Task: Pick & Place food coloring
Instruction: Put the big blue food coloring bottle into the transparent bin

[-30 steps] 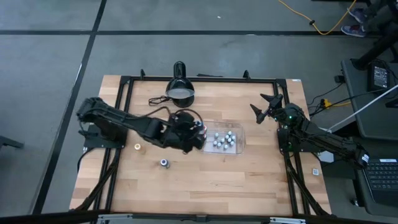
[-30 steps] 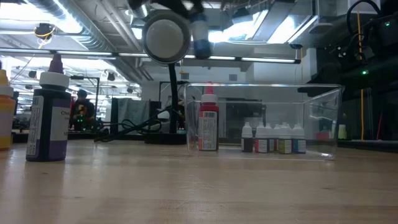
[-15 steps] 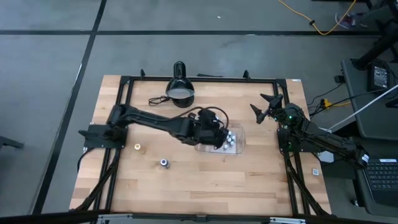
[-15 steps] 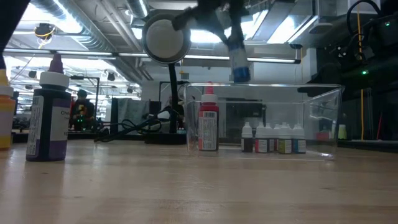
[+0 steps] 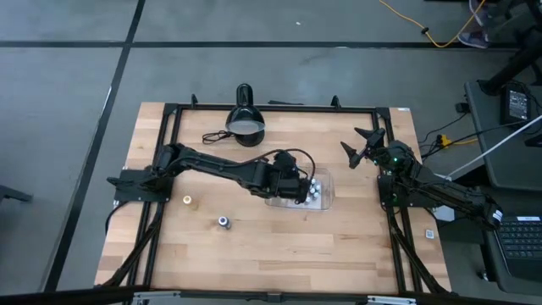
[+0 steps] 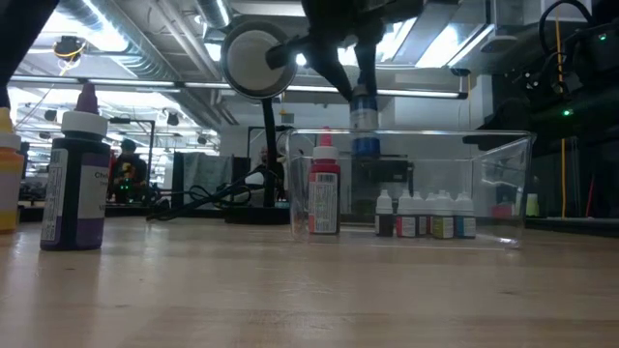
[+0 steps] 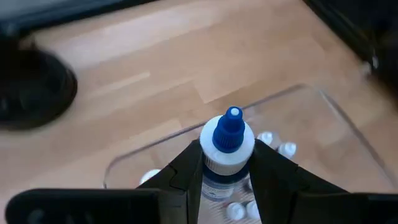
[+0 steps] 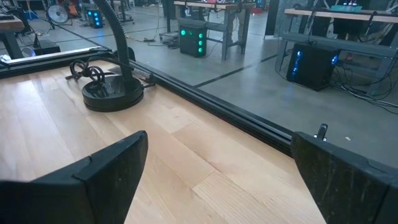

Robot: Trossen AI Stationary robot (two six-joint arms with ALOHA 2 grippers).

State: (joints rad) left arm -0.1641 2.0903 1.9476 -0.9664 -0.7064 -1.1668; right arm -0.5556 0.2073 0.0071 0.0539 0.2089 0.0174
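My left gripper [image 5: 298, 188] is shut on a blue-capped food coloring bottle [image 7: 229, 130] over the clear tray [image 5: 327, 200]. In the low view the bottle [image 6: 365, 121] hangs upright, its lower end just below the tray's rim [image 6: 503, 137]. A red-topped bottle [image 6: 324, 193] and several tiny bottles [image 6: 426, 217] stand on their bases inside the tray. A purple bottle [image 6: 77, 184] and a yellow one [image 6: 8, 174] stand on the table to the left. My right gripper [image 5: 360, 146] waits open at the table's far right. My left gripper pinches the bottle's upper body just under the white collar [image 7: 225, 163] between its two fingers [image 7: 186, 171]. The fingers slant down from the table's left. The bottle stands upright in the hold, cap up, lifted clear of the tray's floor.
A black dome desk lamp [image 5: 246, 123] with its cord stands at the far edge, left of the tray. A black frame [image 5: 169, 114] runs around the tabletop. Bare wood [image 5: 288, 254] lies on the near side of the tray.
My left gripper has carried the blue-capped bottle toward the table's right, from beside the tray to over it, and has sunk. The bottle, tilted half a second ago, now hangs upright with its lower end below the tray's rim.
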